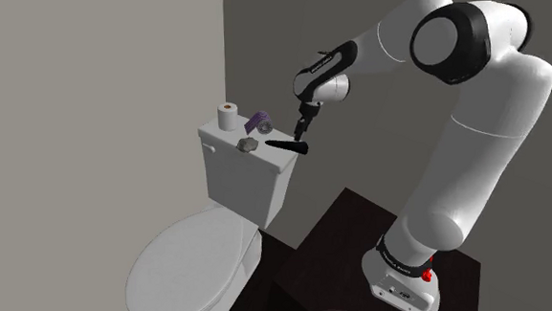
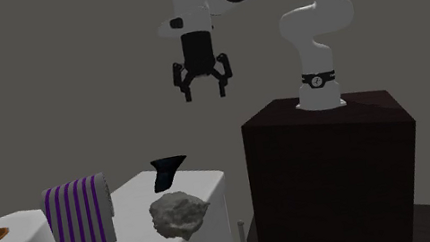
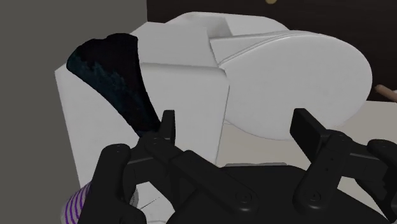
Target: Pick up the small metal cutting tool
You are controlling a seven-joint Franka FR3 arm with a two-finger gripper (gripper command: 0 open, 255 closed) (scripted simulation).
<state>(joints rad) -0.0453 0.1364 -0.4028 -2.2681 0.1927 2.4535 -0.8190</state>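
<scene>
**Item:** The cutting tool [image 1: 285, 145] is seen as a flat black piece, narrow at one end and flared at the other. Faint dark-blue mottling is noted in the wrist view [image 3: 118, 76]. No material can be told.

**Position:** It is laid on the white toilet tank lid [image 1: 228, 150], right of a grey crumpled lump [image 1: 248, 143].

**Axis:** In the shoulder view the long axis is run left to right across mid-frame, with the broader end at the lid's right edge.

**End effector:** The end effector [image 2: 204, 90] is held above and right of the tool [image 2: 167, 169], clear of it. Its fingers are spread and nothing is gripped.
</scene>
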